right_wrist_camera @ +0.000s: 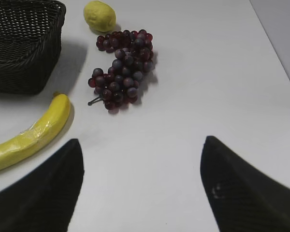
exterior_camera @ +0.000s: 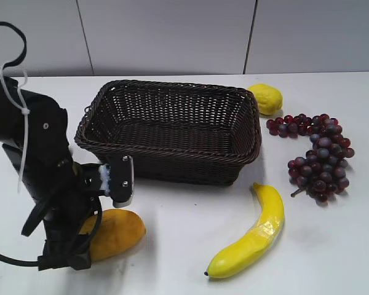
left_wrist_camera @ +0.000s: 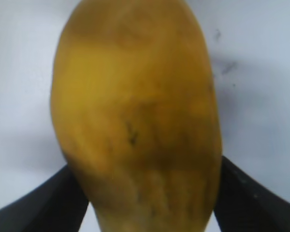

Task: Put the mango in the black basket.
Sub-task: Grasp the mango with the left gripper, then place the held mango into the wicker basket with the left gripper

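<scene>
The plump oblong orange-yellow mango (exterior_camera: 115, 232) was at the front left of the white surface (exterior_camera: 190, 246), just in front of the large dark woven wicker basket (exterior_camera: 172, 132) and apart from it. Its long axis ran roughly left to right in the exterior view, tilted slightly, the free rounded end pointing right toward the long curved yellow banana (exterior_camera: 253, 233). The left end effector (exterior_camera: 80, 236) sat over the mango's left end; in the left wrist view the fruit (left_wrist_camera: 137, 116) filled the frame lengthwise, its near end between the two dark fingers (left_wrist_camera: 43, 205), which lay against its sides. Whether the mango was lifted or still resting on the surface could not be told. The right end effector (right_wrist_camera: 140, 188) stood wide apart and held nothing, above bare surface (right_wrist_camera: 208, 87). A small pale-yellow lemon (exterior_camera: 265, 98) sat at the basket's far right corner, and a bunch of dark red-purple grapes (exterior_camera: 317, 153) lay to the right of the basket.
</scene>
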Robot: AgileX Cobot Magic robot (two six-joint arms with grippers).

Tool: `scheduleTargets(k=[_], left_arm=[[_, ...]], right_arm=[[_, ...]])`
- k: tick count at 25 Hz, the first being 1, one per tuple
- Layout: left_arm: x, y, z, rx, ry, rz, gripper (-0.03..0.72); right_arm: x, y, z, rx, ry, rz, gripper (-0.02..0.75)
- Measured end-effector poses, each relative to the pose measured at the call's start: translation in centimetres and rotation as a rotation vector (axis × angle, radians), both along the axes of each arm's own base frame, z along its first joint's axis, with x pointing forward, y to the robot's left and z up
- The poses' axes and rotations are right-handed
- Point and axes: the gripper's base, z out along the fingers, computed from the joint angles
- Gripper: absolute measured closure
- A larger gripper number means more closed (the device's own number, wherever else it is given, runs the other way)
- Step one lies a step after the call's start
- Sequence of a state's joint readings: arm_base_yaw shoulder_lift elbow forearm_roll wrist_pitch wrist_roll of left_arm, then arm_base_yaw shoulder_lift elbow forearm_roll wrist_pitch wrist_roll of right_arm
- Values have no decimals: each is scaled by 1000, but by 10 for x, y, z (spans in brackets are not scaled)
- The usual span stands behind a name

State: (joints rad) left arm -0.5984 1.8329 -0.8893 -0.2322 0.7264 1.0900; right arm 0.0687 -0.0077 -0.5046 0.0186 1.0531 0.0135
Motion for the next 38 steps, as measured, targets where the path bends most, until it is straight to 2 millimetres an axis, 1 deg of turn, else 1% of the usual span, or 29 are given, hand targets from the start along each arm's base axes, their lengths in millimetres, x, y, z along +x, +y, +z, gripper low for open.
scheduleTargets(k=[3, 5, 7, 10, 11, 14, 17, 20, 23, 24, 26, 28, 30, 33, 35, 38], left_arm=[[0, -2, -2, -12, 1, 16, 123], [1, -3, -2, -21, 7, 26, 153], [0, -4, 0, -18, 24, 25, 159], [-2, -4, 10, -14, 55, 14, 159], [-2, -4, 17, -20, 55, 9, 159], [-3, -4, 47, -42, 27, -18, 159], [-4, -1, 83, -53, -24, -58, 159], [-1, 4, 118, -35, -140, -112, 159], [13, 9, 147, 11, -316, -168, 159], [19, 9, 153, 26, -368, -184, 159], [32, 6, 168, 29, -495, -208, 159], [46, -2, 178, -3, -620, -234, 159], [62, -13, 183, -54, -761, -283, 159], [84, -31, 181, -124, -904, -318, 159], [98, -42, 171, -140, -932, -328, 159], [117, -56, 143, -139, -918, -342, 159]], right_arm=[[0, 0, 0, 0, 0, 0, 163], [0, 0, 0, 0, 0, 0, 163], [0, 0, 0, 0, 0, 0, 163], [0, 0, 0, 0, 0, 0, 163], [0, 0, 0, 0, 0, 0, 163], [0, 0, 0, 0, 0, 0, 163], [0, 0, 0, 0, 0, 0, 163], [0, 0, 0, 0, 0, 0, 163], [0, 0, 0, 0, 0, 0, 163], [0, 0, 0, 0, 0, 0, 163], [0, 0, 0, 0, 0, 0, 163], [0, 0, 0, 0, 0, 0, 163], [0, 0, 0, 0, 0, 0, 163], [0, 0, 0, 0, 0, 0, 163], [0, 0, 0, 0, 0, 0, 163], [0, 0, 0, 0, 0, 0, 163]])
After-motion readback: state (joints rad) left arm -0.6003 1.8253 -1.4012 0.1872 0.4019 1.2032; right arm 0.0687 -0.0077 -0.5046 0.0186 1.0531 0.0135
